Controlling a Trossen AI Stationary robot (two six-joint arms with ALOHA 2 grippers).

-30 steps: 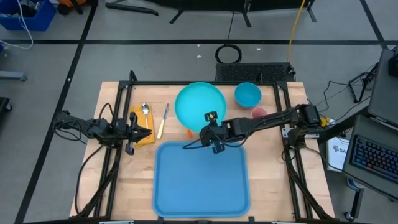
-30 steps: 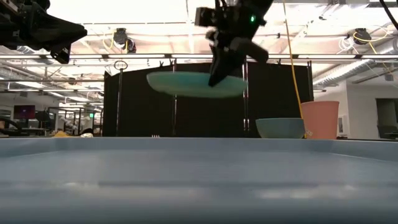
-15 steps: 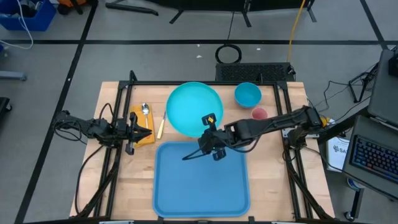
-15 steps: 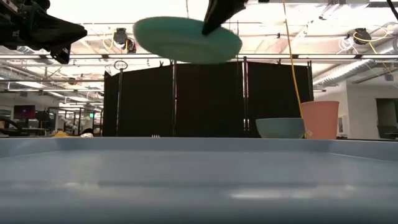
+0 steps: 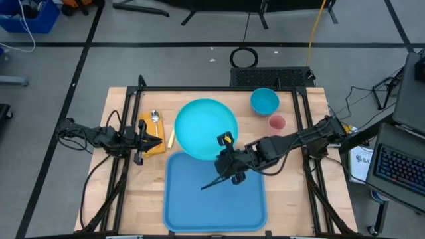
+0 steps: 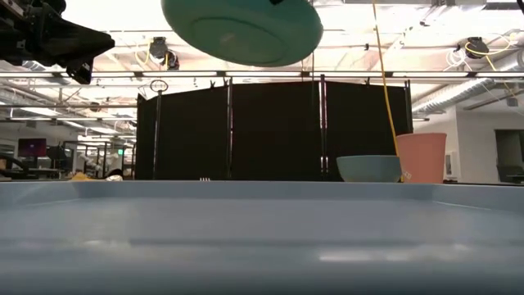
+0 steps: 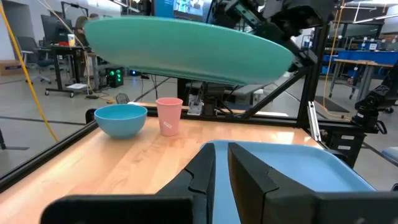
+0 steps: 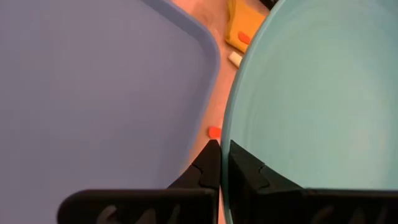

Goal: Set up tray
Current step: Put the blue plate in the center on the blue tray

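Tray (image 5: 214,194) lies flat on the table (image 5: 289,202), at the middle of the near edge, one long side close to that edge; nothing rests on it yet.

Right gripper (image 5: 224,155) hangs above the tray's far edge, fingers pressed together on the rim of the turquoise plate (image 5: 205,129); plate is clear of the table, held by that one edge, most of it jutting out past the tray's far rim; low view shows its underside high overhead.

Left gripper (image 5: 157,142) waits near the table's left edge, over the yellow napkin (image 5: 150,127) with the spoon (image 5: 155,116); jaws nearly together, nothing between them. Bowl (image 5: 263,101) and pink cup (image 5: 276,122) stand at the far right corner.

Handling, as judged: tray looks like thin moulded plastic, light, fairly stiff but apt to flex across its wide span; smooth face probably slick, so a plate set down tilted may skate; wants lowering level. Being light, the tray could shift on the wood if nudged. If it must be moved, take the raised rim at the middle of a long side; rounded corners give poorer purchase; a one-sided pinch would let the far side sag.
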